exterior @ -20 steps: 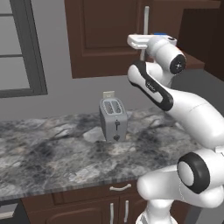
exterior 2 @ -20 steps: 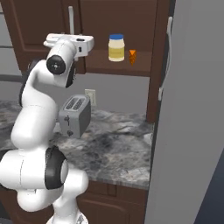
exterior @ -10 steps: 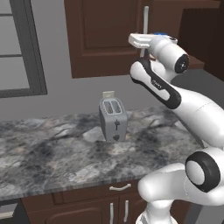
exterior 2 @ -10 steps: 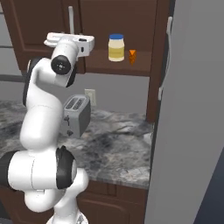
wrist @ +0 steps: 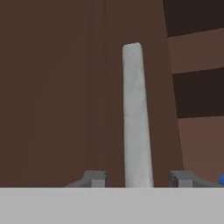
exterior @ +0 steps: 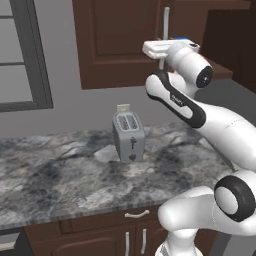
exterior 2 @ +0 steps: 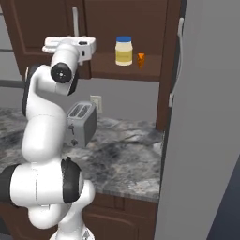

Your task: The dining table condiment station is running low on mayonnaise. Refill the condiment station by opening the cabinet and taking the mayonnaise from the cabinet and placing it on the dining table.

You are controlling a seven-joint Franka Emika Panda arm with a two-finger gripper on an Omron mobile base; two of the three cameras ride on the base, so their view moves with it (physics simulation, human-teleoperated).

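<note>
— Gripper (wrist: 138, 178)?
— Up at the cabinet (exterior: 117, 42), level with the lower end of the silver bar handle (wrist: 136, 116). Fingers (wrist: 94, 178) spread wide, one either side of the bar, neither touching it. Nothing held.
— Seen from the base cameras?
— Hand flat and horizontal, raised against the cabinet's left door (exterior 2: 40, 35), right at the handle's foot.
— Cabinet doors?
— Left one closed. Right side standing open, shelf (exterior 2: 126, 69) exposed.
— Mayonnaise (exterior 2: 124, 50)?
— Upright on that cabinet shelf, cream-yellow jar, blue lid. To the right of the handle, apart from the hand. Just a sliver of blue at the hand view's lower right edge.
— Anything with it?
— Small orange wedge (exterior 2: 141, 59) on the same shelf, just right of the jar, not touching.
— Below the cabinet?
— Grey marbled counter (exterior: 60, 175), with a silver two-slot toaster (exterior: 129, 135) standing near the wall. Wall socket (exterior: 123, 108) right behind the toaster.
— Elsewhere?
— Window frame (exterior: 32, 55) left of the cabinet. Tall grey panel (exterior 2: 206, 122) right of the cabinet, close to the right base camera.
</note>
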